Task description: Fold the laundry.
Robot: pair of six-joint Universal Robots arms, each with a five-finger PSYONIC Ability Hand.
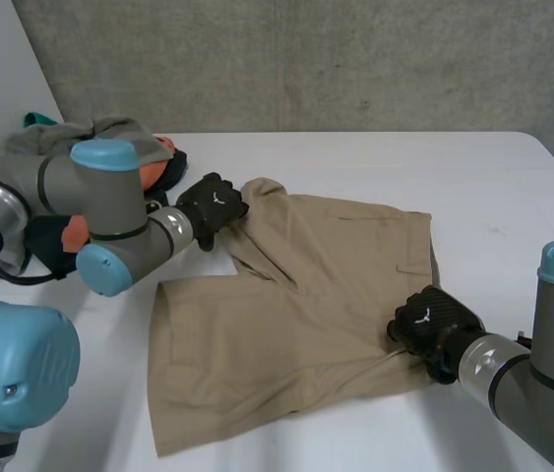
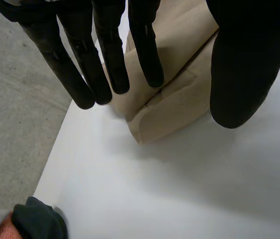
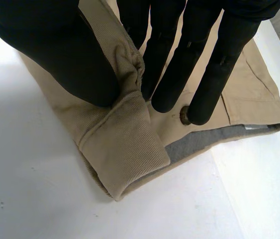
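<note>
Beige shorts [image 1: 296, 324] lie spread on the white table [image 1: 493, 197], partly folded. My left hand [image 1: 213, 206] is at their far left corner, which rises in a ridge toward it. At that hand, the fingers [image 2: 75, 64] and thumb stand on either side of a bunched fold of the shorts [image 2: 169, 109]. My right hand [image 1: 432, 324] is at the shorts' right edge near the front. There the thumb [image 3: 65, 55] and fingers pinch the waistband [image 3: 125, 149] beside a button [image 3: 184, 114].
A pile of other clothes [image 1: 109, 138], grey, orange and dark, sits at the back left behind my left arm. A dark piece of it [image 2: 38, 219] lies beyond the left fingertips. A concrete wall runs behind the table.
</note>
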